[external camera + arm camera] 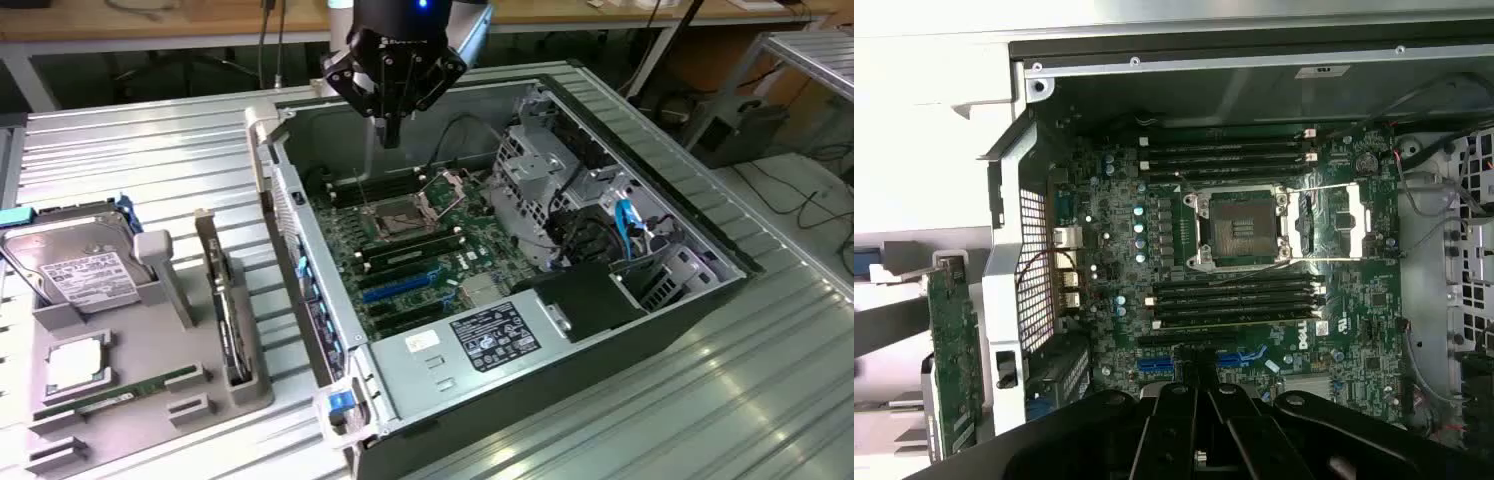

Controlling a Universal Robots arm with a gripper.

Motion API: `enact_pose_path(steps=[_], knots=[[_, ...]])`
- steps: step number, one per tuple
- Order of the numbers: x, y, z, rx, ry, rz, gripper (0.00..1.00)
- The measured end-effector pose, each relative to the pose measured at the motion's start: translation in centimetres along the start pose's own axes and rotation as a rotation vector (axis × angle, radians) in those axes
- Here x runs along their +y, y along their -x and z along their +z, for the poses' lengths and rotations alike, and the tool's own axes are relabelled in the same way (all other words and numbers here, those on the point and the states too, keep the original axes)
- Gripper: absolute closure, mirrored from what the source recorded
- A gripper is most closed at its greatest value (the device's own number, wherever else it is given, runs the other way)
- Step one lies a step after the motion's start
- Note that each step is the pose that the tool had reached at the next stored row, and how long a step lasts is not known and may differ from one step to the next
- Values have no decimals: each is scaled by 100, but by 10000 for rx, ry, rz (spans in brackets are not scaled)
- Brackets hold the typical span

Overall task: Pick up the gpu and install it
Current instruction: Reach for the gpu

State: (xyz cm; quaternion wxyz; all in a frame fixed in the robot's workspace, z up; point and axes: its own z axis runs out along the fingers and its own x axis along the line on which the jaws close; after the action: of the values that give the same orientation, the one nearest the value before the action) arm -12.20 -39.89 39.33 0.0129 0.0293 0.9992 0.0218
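One flat black gpu (230, 320) | upright in grey tray (140, 395) | tool (390, 132) above case (627, 350)

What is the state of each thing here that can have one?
gripper: shut, empty, over the case.
gpu: standing on edge in the tray, not installed.
computer case: on its side, open.
CPU socket: open, empty.
hard drive: standing in the tray.
RAM stick: lying in the tray.

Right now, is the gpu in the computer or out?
Out. The gpu stands on edge in the grey holder, beside the open computer case, not on the motherboard.
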Motion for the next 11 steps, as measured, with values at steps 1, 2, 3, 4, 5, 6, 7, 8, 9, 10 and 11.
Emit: enact_pose_path(steps=[1, 2, 3, 4, 5, 6, 7, 8, 9, 10, 11], knots=[[0, 0, 0, 0, 0, -2, 89], [0, 0, 0, 0, 0, -7, 89], [0, 0, 0, 0, 0, -10, 89], [0, 0, 0, 0, 1, -11, 89], [0, 0, 0, 1, 0, -12, 89], [0, 0, 0, 0, 1, -12, 89], [0, 0, 0, 0, 0, -13, 89], [0, 0, 0, 0, 0, -13, 89], [0, 0, 0, 1, 1, -13, 89], [0, 0, 0, 1, 0, -14, 89], [0, 0, 0, 0, 0, -14, 89]])
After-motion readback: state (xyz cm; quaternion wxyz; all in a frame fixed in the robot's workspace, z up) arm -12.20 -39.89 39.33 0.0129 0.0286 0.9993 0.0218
